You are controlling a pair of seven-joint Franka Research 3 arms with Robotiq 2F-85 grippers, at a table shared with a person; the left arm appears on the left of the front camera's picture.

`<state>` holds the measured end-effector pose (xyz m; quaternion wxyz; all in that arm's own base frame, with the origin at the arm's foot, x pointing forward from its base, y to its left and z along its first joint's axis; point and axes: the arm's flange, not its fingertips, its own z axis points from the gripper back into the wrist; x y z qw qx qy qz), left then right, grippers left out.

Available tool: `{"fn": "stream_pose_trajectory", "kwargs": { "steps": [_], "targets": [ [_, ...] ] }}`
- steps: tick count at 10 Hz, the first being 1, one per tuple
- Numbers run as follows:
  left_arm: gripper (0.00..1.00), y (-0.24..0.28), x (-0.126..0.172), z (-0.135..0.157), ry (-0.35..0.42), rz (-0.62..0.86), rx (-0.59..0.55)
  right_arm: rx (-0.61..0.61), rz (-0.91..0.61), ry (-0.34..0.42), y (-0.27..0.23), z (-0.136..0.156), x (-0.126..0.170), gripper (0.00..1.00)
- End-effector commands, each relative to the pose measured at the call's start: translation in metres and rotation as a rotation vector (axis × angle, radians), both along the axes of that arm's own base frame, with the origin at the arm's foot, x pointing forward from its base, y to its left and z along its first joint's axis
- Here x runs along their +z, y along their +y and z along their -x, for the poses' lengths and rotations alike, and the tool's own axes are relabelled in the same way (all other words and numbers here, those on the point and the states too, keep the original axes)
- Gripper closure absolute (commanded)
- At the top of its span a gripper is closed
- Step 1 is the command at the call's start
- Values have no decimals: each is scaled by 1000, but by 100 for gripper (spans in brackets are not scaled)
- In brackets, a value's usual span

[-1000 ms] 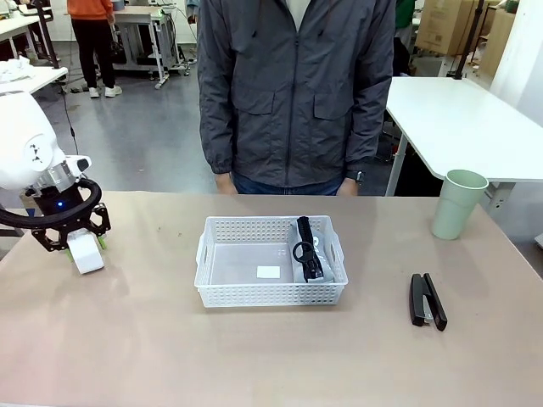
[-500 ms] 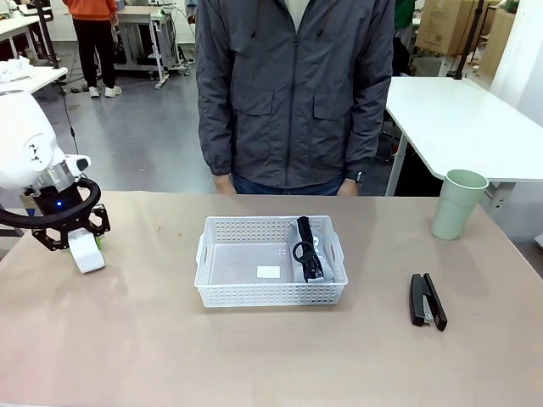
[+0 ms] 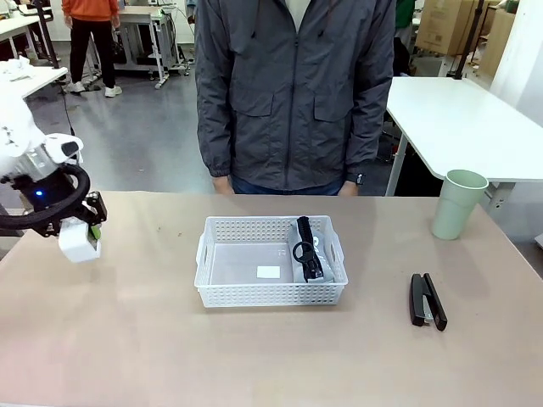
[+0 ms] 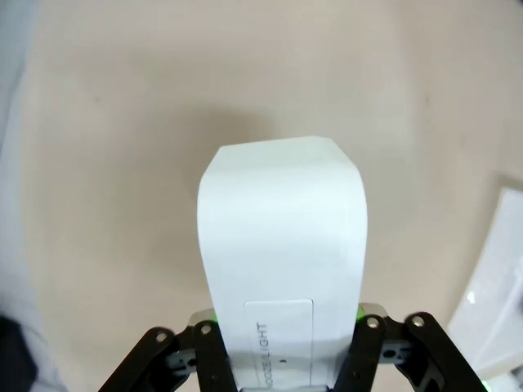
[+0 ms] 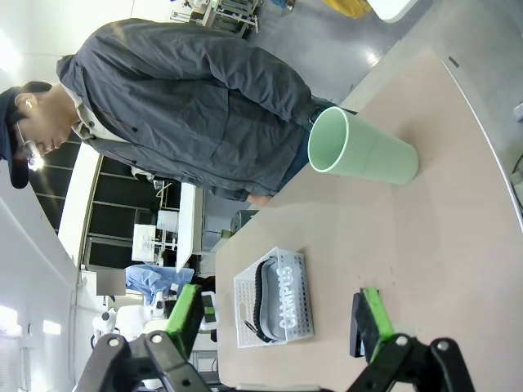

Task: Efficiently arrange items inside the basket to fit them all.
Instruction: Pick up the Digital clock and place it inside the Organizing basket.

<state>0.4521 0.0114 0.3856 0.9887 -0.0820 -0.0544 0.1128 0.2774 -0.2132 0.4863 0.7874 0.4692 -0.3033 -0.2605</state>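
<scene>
My left gripper (image 3: 79, 236) hangs above the table's left end, shut on the small white box (image 3: 78, 244). The left wrist view has the box (image 4: 282, 245) upright between the fingers, over bare table. The white perforated basket (image 3: 271, 294) sits mid-table with the grey pouch (image 3: 310, 251) and its black strap along its right side. A black stapler (image 3: 427, 299) lies on the table to the right. Farther back right stands the pale green cup (image 3: 458, 203). My right gripper (image 5: 279, 322) is open and empty, looking over the basket (image 5: 308, 286), pouch (image 5: 278, 298) and cup (image 5: 364, 153).
A person in a dark grey jacket (image 3: 295, 93) stands at the far edge behind the basket, hands down. A small white label (image 3: 268, 272) lies on the basket floor. Open tabletop lies between the left gripper and the basket.
My left gripper has lifted the white box off the table, rising and drifting slightly left. Nothing else has moved.
</scene>
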Motion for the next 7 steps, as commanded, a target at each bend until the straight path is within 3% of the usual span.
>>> {"fn": "stream_pose_trajectory", "kwargs": {
  "steps": [1, 3, 4, 6, 7],
  "targets": [
    [100, -3, 23, 48, -70, 36, -292, 0, -9, -26, -2, -2, 1, 0],
    [100, -8, 36, 87, -94, 0, -643, 0, -9, -26, -2, -2, 1, 0],
    [100, -10, 38, 102, -146, -44, -744, 0, -9, -26, -2, -2, 1, 0],
    [100, -13, 35, 114, -210, -87, -777, 0, -9, -26, -2, -2, 1, 0],
    [68, -12, 35, 111, -194, -78, -694, 0, -9, -26, -2, -2, 1, 0]
  ]
}}
